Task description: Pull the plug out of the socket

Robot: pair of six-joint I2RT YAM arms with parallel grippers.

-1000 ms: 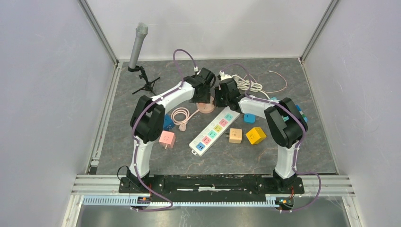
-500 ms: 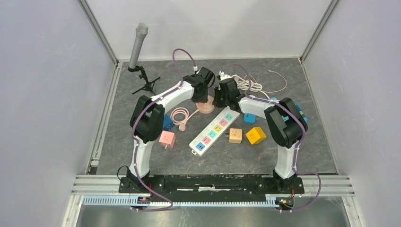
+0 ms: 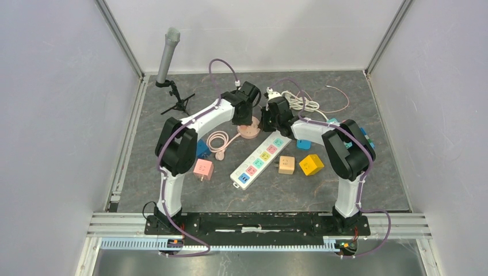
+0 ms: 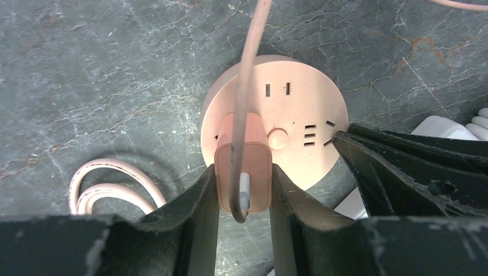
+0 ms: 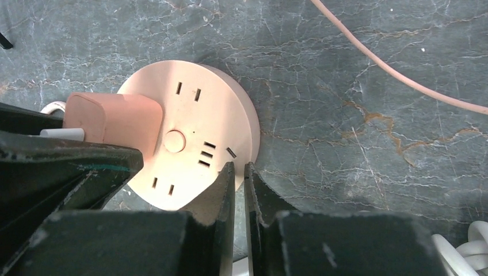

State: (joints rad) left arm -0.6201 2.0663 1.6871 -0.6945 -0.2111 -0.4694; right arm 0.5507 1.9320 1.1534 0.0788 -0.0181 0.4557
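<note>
A round pink socket [image 4: 299, 109] lies flat on the grey stone table; it also shows in the right wrist view [image 5: 190, 98] and the top view [image 3: 250, 133]. A pink plug [image 4: 259, 172] with a pink cable [image 4: 253, 57] stands at its edge. My left gripper [image 4: 243, 172] is shut on the plug, one finger on each side. I cannot tell whether the plug's pins are still in. My right gripper [image 5: 239, 171] is shut, with its tips pressing on the socket's rim across from the plug [image 5: 112, 123]. In the top view both grippers, left [image 3: 241, 115] and right [image 3: 271, 118], meet over the socket.
A white power strip [image 3: 260, 159] with coloured outlets lies just in front of the socket. Pink [image 3: 203, 168], orange [image 3: 286, 165], yellow [image 3: 311, 164] and blue [image 3: 303, 143] cube adapters lie around it. A coiled pink cable [image 3: 219, 141], a white cable bundle [image 3: 302, 102] and a microphone stand [image 3: 168, 57] are nearby.
My left gripper has risen and moved slightly to the left, so more of the socket shows under it. My right gripper has stayed at the socket's rim.
</note>
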